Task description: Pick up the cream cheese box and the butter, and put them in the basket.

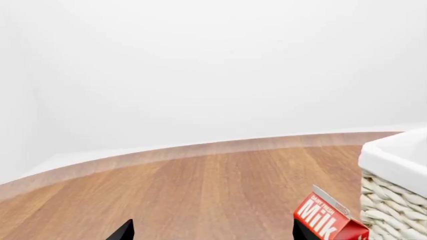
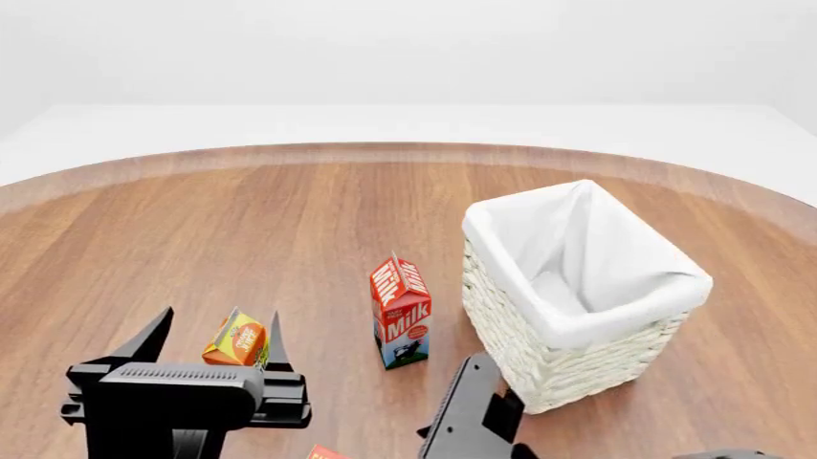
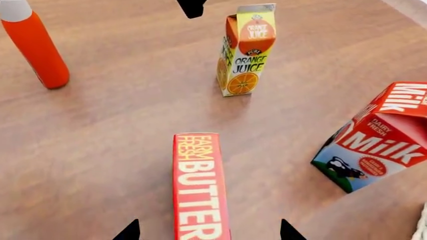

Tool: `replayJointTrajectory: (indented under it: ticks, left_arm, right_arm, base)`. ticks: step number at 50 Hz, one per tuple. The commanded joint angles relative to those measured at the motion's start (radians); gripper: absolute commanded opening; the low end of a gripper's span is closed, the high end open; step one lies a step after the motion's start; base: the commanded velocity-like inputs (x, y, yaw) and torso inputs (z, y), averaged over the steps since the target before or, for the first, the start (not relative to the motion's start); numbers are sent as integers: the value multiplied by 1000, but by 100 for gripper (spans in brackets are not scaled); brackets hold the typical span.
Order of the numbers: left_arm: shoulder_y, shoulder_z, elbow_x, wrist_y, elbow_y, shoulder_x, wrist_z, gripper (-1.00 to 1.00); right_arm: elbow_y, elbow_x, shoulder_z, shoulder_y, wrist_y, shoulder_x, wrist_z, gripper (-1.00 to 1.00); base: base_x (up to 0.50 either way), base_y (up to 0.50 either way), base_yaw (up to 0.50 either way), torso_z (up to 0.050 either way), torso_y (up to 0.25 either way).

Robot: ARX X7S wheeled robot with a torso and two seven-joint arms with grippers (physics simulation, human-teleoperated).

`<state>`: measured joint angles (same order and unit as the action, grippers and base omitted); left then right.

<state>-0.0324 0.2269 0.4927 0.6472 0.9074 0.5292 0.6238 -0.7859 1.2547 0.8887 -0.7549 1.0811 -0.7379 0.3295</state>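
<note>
The butter (image 3: 199,185), a red box with yellow lettering, lies flat on the wooden table, and a corner of the butter (image 2: 324,451) shows at the bottom edge of the head view. My right gripper (image 3: 208,231) is open, its two fingertips standing either side of the box's near end without touching it. The basket (image 2: 613,330), white wicker with a cloth liner, stands at the right. My left gripper (image 2: 217,339) is open with nothing in it, and in its own view the left gripper (image 1: 212,231) looks over bare table. The cream cheese box is out of view.
A milk carton (image 2: 401,311) stands just left of the basket, also seen as the milk carton (image 3: 380,140) right of the butter. An orange juice carton (image 3: 243,50) stands beyond the butter, by my left gripper. An orange bottle (image 3: 37,45) stands further off.
</note>
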Motion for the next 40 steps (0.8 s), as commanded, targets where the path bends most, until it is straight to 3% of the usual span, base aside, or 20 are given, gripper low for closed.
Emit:
replayJointTrajectory:
  ticks: [1,40]
  left_arm:
    - [1,4,2,-1,1,4,5,100]
    - [7,12,15,-11,-2,13,15,100]
  right_arm:
    - [31,-58,34,21,-10,22,-20,100]
    - [160,-241,162,51,-42,100,-85,100]
  base:
    - [0,0,0,0,0]
    - [0,0,0,0,0]
